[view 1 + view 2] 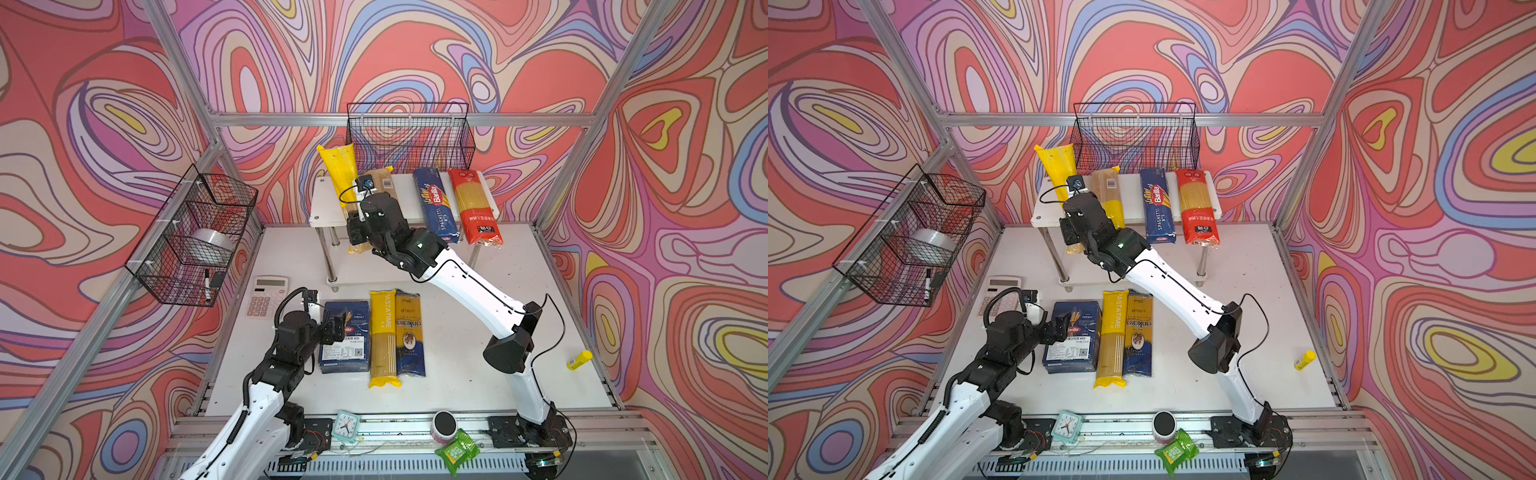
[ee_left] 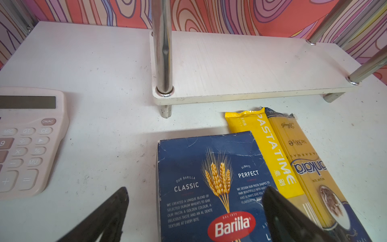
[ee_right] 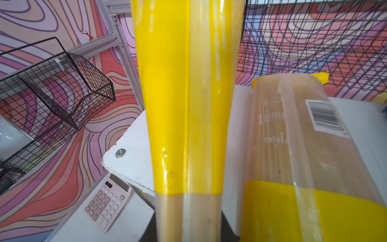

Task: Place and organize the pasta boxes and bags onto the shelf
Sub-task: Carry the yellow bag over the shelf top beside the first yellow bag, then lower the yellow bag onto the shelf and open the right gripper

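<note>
My right gripper (image 1: 356, 227) is shut on a yellow-and-clear spaghetti bag (image 1: 340, 166), held slanted over the left part of the shelf's top board (image 1: 324, 208). In the right wrist view this bag (image 3: 184, 104) runs away from the gripper (image 3: 189, 232). Lying on the board are another yellow-and-clear bag (image 1: 380, 178), the Barilla Spaghetti box (image 1: 436, 203) and a red-and-clear bag (image 1: 473, 208). On the table lie a navy Barilla carton (image 1: 347, 353), the PASTA TIME bag (image 1: 384, 336) and a dark blue-gold bag (image 1: 409, 336). My left gripper (image 2: 194, 201) hangs open over the carton (image 2: 209, 178).
A calculator (image 1: 266, 297) lies left of the carton. Black wire baskets hang on the back wall (image 1: 409, 137) and left wall (image 1: 195, 232). The shelf's lower board (image 2: 251, 69) is bare. A clock (image 1: 345, 424), jar (image 1: 444, 426), green packet (image 1: 457, 451) and glue stick (image 1: 579, 359) lie near the front.
</note>
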Action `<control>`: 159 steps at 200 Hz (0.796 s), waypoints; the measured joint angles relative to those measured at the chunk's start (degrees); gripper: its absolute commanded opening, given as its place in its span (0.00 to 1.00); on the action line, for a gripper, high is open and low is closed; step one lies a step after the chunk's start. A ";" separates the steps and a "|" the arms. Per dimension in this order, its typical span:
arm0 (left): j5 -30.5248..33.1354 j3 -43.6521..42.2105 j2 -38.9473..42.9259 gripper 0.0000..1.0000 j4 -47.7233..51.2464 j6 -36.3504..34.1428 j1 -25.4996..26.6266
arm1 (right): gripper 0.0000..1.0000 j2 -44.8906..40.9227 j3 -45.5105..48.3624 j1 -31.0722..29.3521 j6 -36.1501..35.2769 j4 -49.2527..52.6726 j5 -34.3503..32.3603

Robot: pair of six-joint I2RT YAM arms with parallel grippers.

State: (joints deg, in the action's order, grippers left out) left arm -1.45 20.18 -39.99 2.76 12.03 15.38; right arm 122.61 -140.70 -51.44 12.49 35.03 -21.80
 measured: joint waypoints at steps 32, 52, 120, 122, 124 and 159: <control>0.00 0.00 0.00 1.00 0.00 0.00 0.00 | 0.40 0.09 -0.09 0.59 1.01 -1.11 0.31; 0.00 0.00 0.00 1.00 0.00 0.00 0.00 | 0.42 0.11 -0.09 0.74 1.46 -1.22 0.61; -0.02 0.00 -0.24 1.00 0.00 0.00 0.00 | 0.51 0.98 -2.05 0.85 2.19 -5.01 1.16; -0.02 0.00 -0.24 1.00 0.00 0.00 0.00 | 0.51 0.98 -2.21 0.87 2.21 -5.25 1.20; -0.02 0.00 -0.24 1.00 0.00 0.00 0.00 | 0.52 0.96 -2.32 0.87 2.21 -5.42 1.22; -0.02 0.00 -0.24 1.00 -0.02 0.00 0.00 | 0.51 0.57 -3.39 1.20 2.21 -6.99 2.84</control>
State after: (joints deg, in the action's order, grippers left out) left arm -1.48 20.18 -40.23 2.74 12.03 15.38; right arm 123.17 -144.09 -50.24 14.70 28.03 -18.96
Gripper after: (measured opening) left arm 0.994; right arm 0.528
